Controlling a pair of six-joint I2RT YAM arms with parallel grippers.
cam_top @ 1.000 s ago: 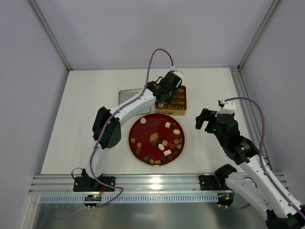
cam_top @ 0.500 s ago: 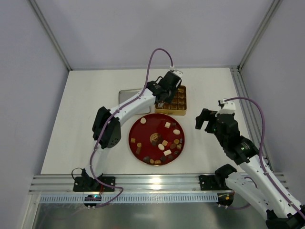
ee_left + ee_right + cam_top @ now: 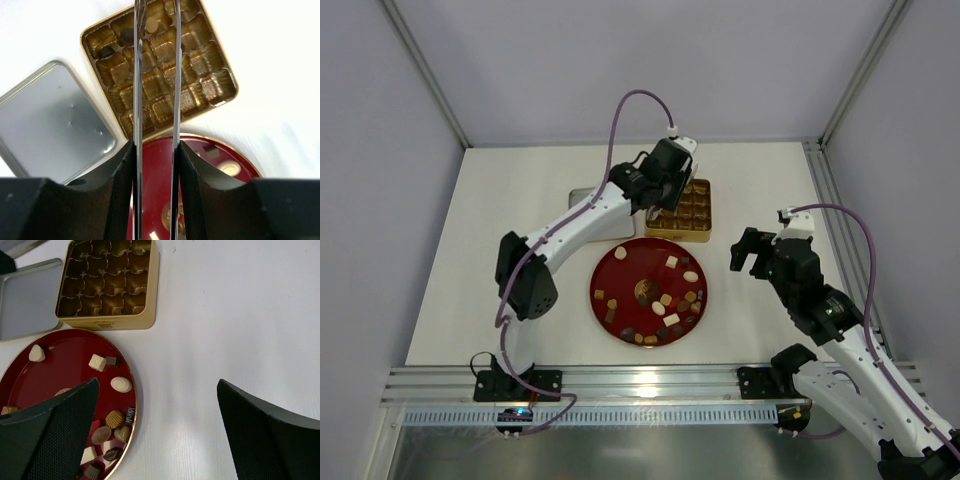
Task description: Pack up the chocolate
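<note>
The left gripper (image 3: 156,15) is hovering narrowly parted and empty, tin (image 3: 227,70) beneath it; the right gripper (image 3: 157,385) is hanging wide, chocolate (image 3: 121,384) by its left finger.

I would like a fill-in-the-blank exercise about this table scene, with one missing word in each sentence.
The chocolates lie on a round ____ plate.
Seen from above, the silver lid lies to the ____ of the gold tin.
The left end effector hangs above the gold ____, holding nothing.
The right end effector is wide ____.
Missing words: red, left, tin, open.
</note>
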